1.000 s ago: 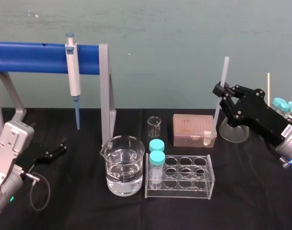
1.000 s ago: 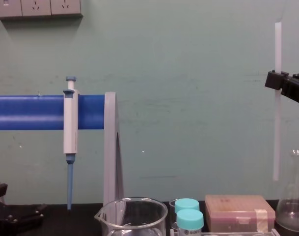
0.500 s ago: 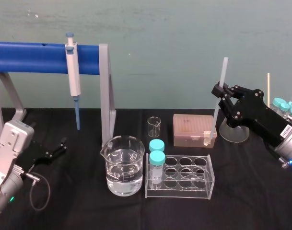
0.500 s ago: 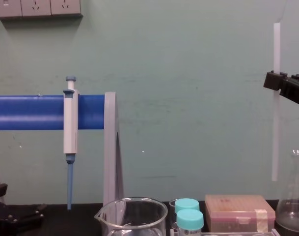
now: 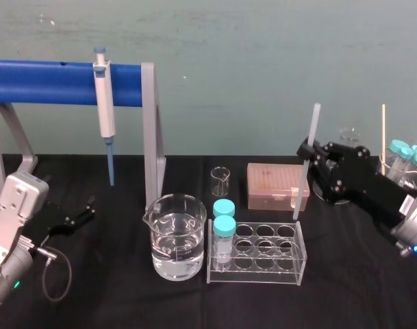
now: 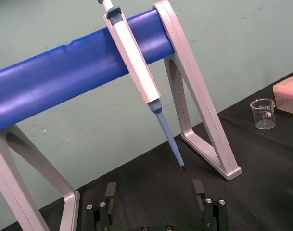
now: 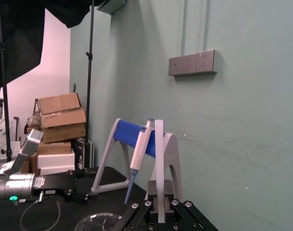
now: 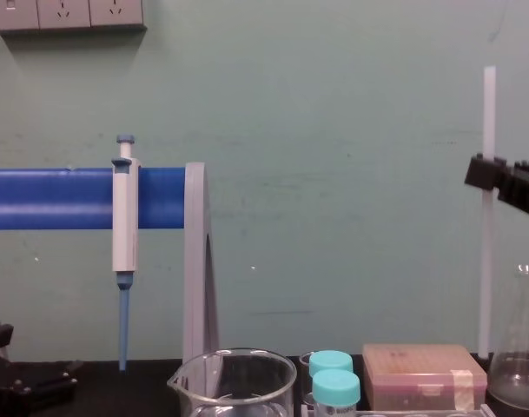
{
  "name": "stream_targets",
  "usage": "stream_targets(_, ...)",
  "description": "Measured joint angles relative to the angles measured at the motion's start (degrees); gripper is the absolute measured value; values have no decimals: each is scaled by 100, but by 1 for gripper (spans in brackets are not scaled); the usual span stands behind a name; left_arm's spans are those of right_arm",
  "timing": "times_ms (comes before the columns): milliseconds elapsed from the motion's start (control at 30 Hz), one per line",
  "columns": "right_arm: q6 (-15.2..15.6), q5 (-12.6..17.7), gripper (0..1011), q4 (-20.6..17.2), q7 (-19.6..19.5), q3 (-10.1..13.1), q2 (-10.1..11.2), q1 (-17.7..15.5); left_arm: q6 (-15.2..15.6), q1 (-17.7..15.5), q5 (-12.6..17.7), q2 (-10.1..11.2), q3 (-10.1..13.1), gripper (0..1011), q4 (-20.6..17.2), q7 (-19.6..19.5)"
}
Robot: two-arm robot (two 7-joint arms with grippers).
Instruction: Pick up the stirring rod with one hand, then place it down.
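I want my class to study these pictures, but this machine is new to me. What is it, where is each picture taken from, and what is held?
It is a robot with two arms. One picture looks down from its head, one forward from its chest, one from each wrist. On the black table stand a beaker of water, a tube rack, a box and a blue stand with a pipette hanging. The right hand is shut on the stirring rod, holding it nearly upright. The left hand rests open at the left.

Blk table (image 5: 112,301), beaker (image 5: 177,236), tube rack (image 5: 257,252), tip box (image 5: 273,185)
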Motion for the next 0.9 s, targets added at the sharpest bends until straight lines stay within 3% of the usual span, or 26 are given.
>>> stream_targets(333, -158, -14, 71, 268, 2, -94, -12, -182, 0, 0, 0, 0, 0, 1000, 0, 0)
stream_targets(900, -326, -175, 71, 880, -62, -210, -343, -48, 0, 0, 0, 0, 0, 1000, 0, 0)
